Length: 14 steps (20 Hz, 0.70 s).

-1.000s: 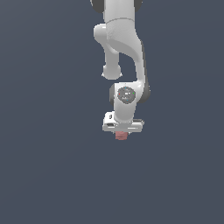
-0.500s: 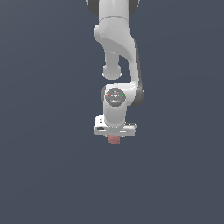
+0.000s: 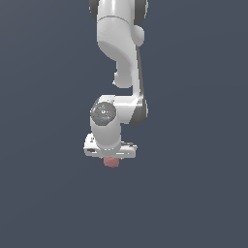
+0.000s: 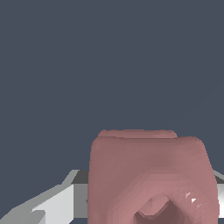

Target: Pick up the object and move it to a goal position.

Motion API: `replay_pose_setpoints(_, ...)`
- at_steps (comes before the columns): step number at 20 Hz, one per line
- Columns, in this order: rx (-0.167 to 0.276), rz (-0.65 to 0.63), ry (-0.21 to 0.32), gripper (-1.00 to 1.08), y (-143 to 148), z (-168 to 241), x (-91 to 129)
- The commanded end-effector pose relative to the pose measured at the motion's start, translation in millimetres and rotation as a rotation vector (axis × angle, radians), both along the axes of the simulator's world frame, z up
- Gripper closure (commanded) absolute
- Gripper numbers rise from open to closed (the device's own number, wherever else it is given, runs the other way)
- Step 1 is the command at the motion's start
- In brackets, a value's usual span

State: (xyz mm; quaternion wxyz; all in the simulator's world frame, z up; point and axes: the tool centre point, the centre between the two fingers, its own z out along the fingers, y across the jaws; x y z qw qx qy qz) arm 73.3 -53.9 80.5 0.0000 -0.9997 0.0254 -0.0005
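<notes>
In the exterior view the white Franka arm (image 3: 121,58) reaches down from the top of the frame, its wrist bent so that the pincer (image 3: 111,159) points downward over a plain dark grey-blue ground. A small dull pinkish-red block (image 3: 112,162) pokes out just below the wide white pincer body, much narrower than it and sitting at its middle; the fingers themselves are too small and hidden there to make out. In the wrist view the block (image 4: 148,175) fills the lower middle of the frame very close to the camera, with rounded corners and a recessed ring-like hollow in its face, and pale grey finger parts (image 4: 52,205) show beside and behind it. The pincer appears closed on the block, holding it between its fingers. Whether the block touches any worktop cannot be told.
</notes>
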Motion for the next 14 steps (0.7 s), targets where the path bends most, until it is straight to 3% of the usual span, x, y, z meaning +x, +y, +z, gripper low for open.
replay_pose_setpoints(1, 0.000, 0.001, 0.001, 1.08, -11.5, 4.2, 9.2)
replay_pose_setpoints(14, 0.000, 0.001, 0.001, 1.08, -33.9, 12.5, 27.7)
